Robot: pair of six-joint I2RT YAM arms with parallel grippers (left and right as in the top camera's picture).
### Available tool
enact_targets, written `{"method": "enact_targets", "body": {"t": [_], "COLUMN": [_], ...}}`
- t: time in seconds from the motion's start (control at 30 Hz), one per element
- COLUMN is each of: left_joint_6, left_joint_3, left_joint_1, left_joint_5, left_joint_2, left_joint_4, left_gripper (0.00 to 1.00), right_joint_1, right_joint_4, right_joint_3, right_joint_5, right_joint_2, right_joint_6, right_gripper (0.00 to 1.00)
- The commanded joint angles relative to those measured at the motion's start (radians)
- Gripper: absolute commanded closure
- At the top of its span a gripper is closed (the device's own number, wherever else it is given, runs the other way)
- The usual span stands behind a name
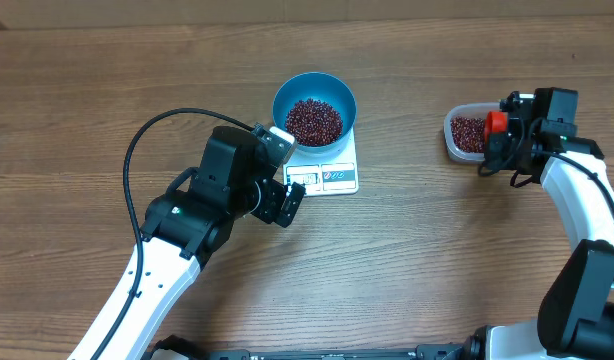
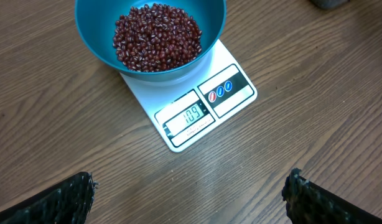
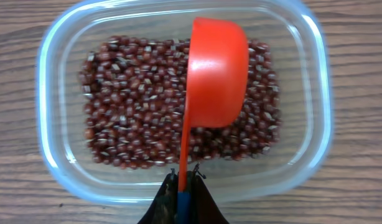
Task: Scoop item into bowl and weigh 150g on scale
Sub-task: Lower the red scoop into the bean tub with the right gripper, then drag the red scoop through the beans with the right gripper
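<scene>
The blue bowl [image 1: 280,98] stands on the white scale [image 1: 339,180] and holds a heap of dark red beans [image 1: 314,121]. From the left wrist, the bowl [image 2: 91,43], its beans [image 2: 157,37] and the scale [image 2: 231,93] lie ahead, with the display [image 2: 190,116] reading 109. My left gripper [image 1: 290,203] [image 2: 191,196] is open just in front of the scale's left corner, nothing between its fingers [image 2: 66,199]. My right gripper [image 1: 507,140] [image 3: 183,183] is shut on the handle of a red scoop [image 3: 217,74] held over more beans [image 3: 129,106].
A clear rounded-rectangular container [image 1: 455,142] [image 3: 54,168] at the right holds the loose beans under the scoop. The scoop's cup is turned so only its outside shows. A black cable [image 1: 137,150] loops over the table left of my left arm.
</scene>
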Motion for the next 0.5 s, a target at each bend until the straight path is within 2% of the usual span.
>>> {"method": "enact_targets", "body": {"t": [0.0, 0.47], "left_joint_6": [-0.010, -0.010], "left_joint_3": [0.000, 0.000], "left_joint_1": [0.002, 0.002], "left_joint_5": [0.007, 0.007], "left_joint_2": [0.005, 0.005], "left_joint_4": [0.003, 0.003], "left_gripper": [0.00, 0.01], "right_joint_1": [-0.015, -0.016], "right_joint_4": [0.011, -0.002], "right_joint_3": [0.004, 0.004], "right_joint_5": [0.016, 0.013], "right_joint_2": [0.003, 0.070], "right_joint_6": [0.024, 0.023], "right_gripper": [0.96, 0.96]}}
